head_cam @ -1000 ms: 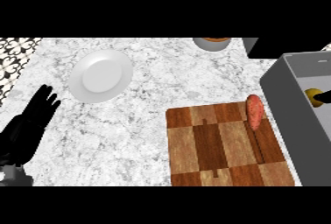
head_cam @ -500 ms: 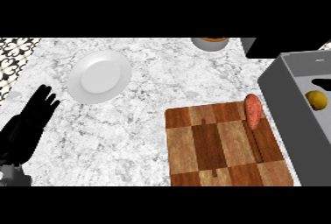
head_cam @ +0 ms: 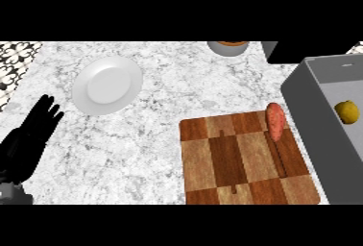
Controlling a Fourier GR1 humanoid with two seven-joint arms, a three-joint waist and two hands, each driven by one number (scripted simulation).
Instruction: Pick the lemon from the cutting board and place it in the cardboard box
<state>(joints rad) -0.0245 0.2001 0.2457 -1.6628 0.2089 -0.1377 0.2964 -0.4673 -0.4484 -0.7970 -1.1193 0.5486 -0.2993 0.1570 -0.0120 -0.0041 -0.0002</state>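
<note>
The yellow lemon (head_cam: 347, 111) lies inside the grey box (head_cam: 309, 94) at the right edge of the head view, on the box's floor. To the box's left, the checkered wooden cutting board (head_cam: 241, 166) holds only a reddish sweet potato (head_cam: 275, 121) near its far right corner. My left hand (head_cam: 32, 134) rests open at the left edge, fingers pointing up, away from both. My right hand does not show in the view.
A white plate (head_cam: 106, 85) sits on the marble counter at the upper left. A bowl (head_cam: 228, 47) stands at the counter's far edge, with a dark object (head_cam: 297, 52) beside it behind the box.
The right hand that was over the box has left the view. The lemon now lies free in the box, a little farther in.
</note>
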